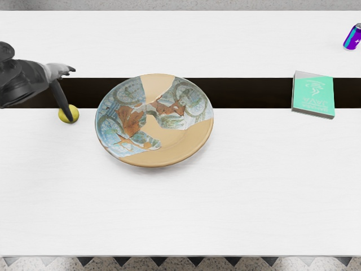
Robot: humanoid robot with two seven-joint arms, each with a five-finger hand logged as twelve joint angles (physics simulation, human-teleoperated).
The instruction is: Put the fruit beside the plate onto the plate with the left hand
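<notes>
Beside the plate (pixel 169 161), the fruit (pixel 62 116) lies under the left hand (pixel 56 76).

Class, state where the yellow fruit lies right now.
In the head view, the yellow fruit sits on the table just left of the plate, off its rim, under a finger of the left hand.

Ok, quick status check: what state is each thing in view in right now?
Left hand: open, fingers spread, one reaching down to the fruit.
Fruit: on the table, left of the plate, not on it yet.
Plate: right way up, nothing on it.
Book: closed, lying flat.
Can: seems to lie on its side, partly cut off by the frame.
Right hand: not in view.
</notes>
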